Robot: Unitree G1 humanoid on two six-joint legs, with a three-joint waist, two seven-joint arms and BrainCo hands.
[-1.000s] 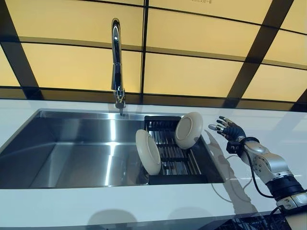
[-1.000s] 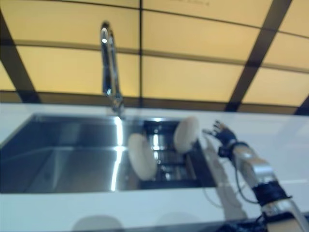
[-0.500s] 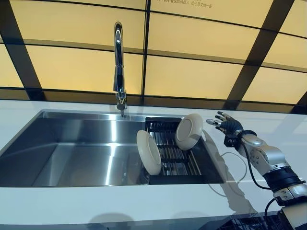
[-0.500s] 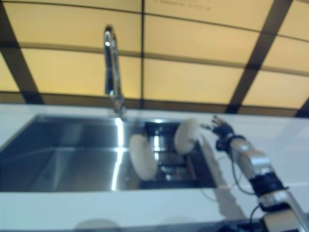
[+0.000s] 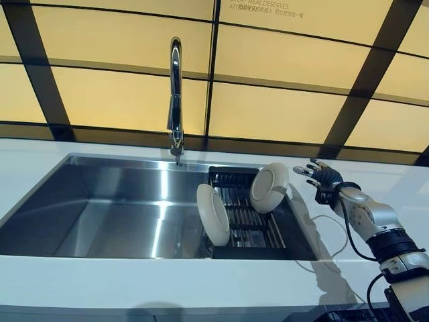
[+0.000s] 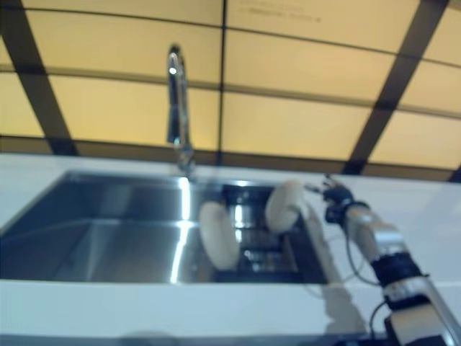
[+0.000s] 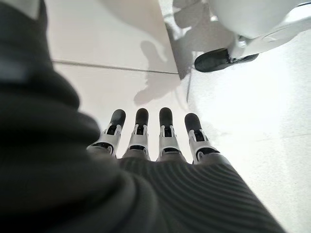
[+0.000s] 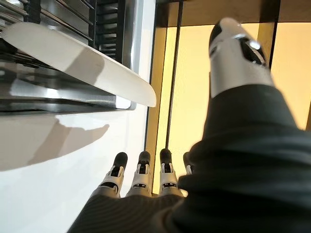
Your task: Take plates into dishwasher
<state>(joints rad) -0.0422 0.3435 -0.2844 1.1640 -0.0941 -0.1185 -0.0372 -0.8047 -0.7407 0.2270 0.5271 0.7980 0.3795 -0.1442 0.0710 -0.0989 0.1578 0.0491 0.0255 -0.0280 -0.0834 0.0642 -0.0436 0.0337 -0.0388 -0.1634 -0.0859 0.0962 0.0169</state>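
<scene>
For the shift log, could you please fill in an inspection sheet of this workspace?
Surface: white countertop around a steel sink.
Job's things: two white plates, one at the front and one at the back right, standing tilted in a black rack inside the sink.
Clutter: nothing seen.
Hands: right hand open over the counter beside the back plate, apart from it; left hand open, holding nothing, seen only in its wrist view.
Cables: nothing seen beyond the robot's own.
Surroundings: tall faucet, yellow wall panels.
</scene>
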